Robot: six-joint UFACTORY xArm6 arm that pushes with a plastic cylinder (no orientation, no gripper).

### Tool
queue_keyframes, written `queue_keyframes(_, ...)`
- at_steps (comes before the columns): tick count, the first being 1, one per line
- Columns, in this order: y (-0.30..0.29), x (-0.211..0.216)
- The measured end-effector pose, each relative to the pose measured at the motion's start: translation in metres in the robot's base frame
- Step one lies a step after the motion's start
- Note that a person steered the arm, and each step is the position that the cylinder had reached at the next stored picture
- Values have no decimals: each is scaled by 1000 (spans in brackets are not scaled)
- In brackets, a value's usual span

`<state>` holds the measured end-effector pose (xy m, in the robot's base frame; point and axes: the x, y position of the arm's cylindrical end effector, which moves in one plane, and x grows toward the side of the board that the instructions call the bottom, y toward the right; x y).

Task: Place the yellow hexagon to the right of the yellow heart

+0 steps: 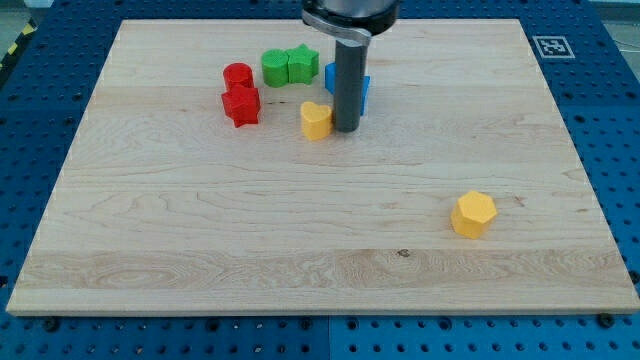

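Here, my tip (347,129) rests just right of the yellow heart (316,120); the yellow hexagon (473,214) sits well apart, lower right on the counter (200,230). The end effector shows.

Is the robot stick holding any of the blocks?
No, nothing is held. My tip only stands beside the yellow heart, on the view's right; the yellow hexagon lies far off.

Lighting bright, even, diffuse, apparently overhead. Wooden board (320,220) uniformly lit, no glare. Blocks on the board cast only short, soft shadows at their bases. Focus sharp across the board; slight softening toward its far edge.
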<state>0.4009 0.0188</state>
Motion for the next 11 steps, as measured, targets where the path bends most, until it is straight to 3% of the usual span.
queue_keyframes(2, -26, 0)
queue_keyframes(3, -7, 18)
queue_keyframes(4, -5, 76)
queue_keyframes(5, 19, 123)
queue_keyframes(7, 104, 132)
queue_keyframes(8, 108, 133)
queue_keyframes(10, 130, 184)
queue_keyframes(11, 157, 175)
